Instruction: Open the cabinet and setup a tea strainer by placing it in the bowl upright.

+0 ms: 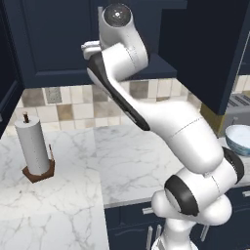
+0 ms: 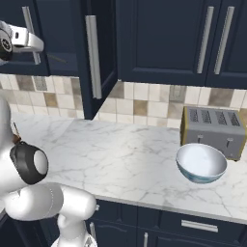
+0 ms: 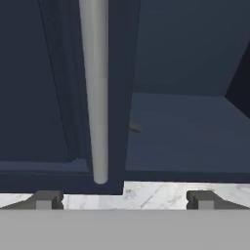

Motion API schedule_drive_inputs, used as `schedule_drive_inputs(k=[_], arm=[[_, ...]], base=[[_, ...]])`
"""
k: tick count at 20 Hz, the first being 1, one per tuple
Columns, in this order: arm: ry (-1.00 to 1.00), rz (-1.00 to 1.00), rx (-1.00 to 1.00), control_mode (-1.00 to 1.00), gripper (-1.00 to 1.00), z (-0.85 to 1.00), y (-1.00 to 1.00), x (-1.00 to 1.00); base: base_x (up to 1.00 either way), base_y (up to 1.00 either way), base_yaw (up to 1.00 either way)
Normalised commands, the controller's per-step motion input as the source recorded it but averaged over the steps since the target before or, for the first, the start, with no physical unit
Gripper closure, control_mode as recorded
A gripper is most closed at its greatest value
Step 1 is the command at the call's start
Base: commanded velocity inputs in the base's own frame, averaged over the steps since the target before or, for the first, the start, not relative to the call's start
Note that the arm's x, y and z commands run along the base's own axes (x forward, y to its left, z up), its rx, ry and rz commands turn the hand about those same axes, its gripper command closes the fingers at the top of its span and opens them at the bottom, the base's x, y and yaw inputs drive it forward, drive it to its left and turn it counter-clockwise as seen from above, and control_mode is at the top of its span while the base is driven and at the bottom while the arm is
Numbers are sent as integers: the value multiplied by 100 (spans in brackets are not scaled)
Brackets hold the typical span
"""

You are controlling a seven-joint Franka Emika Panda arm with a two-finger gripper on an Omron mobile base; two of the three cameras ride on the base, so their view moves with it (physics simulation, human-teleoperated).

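The navy cabinet (image 2: 58,29) has its right door (image 2: 103,72) swung out over the counter, and the left door (image 3: 34,88) is closed. My gripper (image 3: 124,200) hovers open and empty in front of the cabinet, facing the left door's silver handle (image 3: 95,93) and the open shelf (image 3: 180,132). A thin dark rod (image 2: 57,59) lies on that shelf and looks like the tea strainer's handle; its mesh basket is hidden. The pale blue bowl (image 2: 201,163) stands upright on the marble counter, far to the right of the gripper (image 2: 34,44).
A grey toaster (image 2: 214,128) stands behind the bowl against the tiled wall. A paper towel roll (image 1: 33,144) stands on the counter to the left. The open door (image 1: 215,53) juts out over the counter at the arm's right. A second wall cabinet (image 2: 193,38) hangs above the toaster.
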Motion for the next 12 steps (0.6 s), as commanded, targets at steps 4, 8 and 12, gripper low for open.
schedule_drive_inputs(k=[4,8,12], arm=[[0,0,0,-100,-100,0,1,53],[0,0,0,-100,-100,0,3,42],[0,0,0,-100,-100,0,24,46]], base=[[0,0,0],[0,0,0],[0,0,0]])
